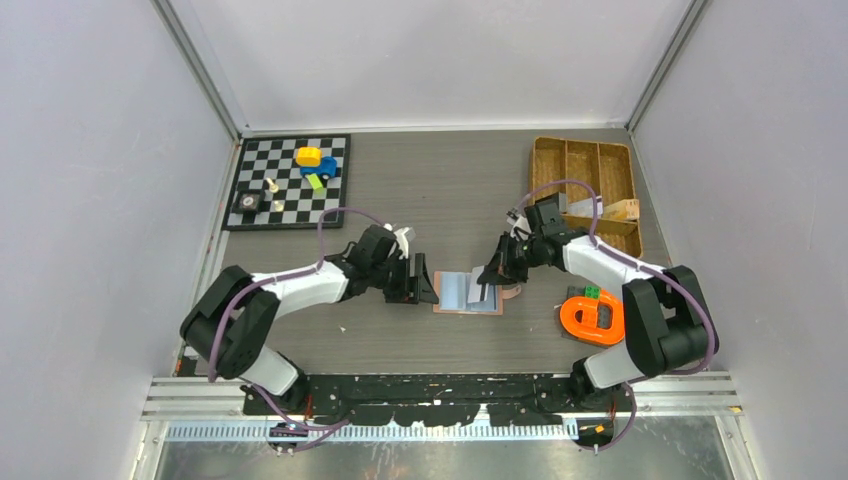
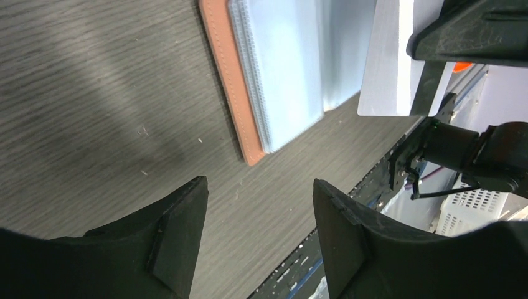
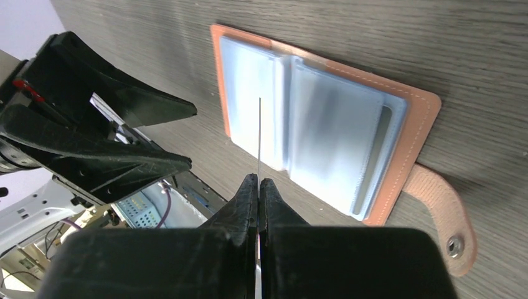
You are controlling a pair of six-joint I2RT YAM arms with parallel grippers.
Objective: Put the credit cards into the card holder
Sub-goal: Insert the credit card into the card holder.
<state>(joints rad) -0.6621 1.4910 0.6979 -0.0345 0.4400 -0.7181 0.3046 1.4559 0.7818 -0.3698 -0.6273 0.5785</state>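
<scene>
Close to the near edge, toward the near right corner of the surface, lies an orange ring-shaped object with a small green block at its far side. A little farther in, about midway between the left and right edges, the card holder lies opened flat. Its pink cover faces down and its clear sleeves face up, and its snap tab sticks out toward the right edge. The left fingers hang just beside its left side, spread apart with nothing between them. The right fingers are pressed together on a thin pale card, pinching it upright on edge over the sleeves near the fold. Whether the card's lower edge touches the sleeves cannot be told. At the far left corner sits a chessboard carrying a yellow and blue toy and a few small pieces. At the far right corner is a wicker tray with compartments, a tan box lying toward its right side.
</scene>
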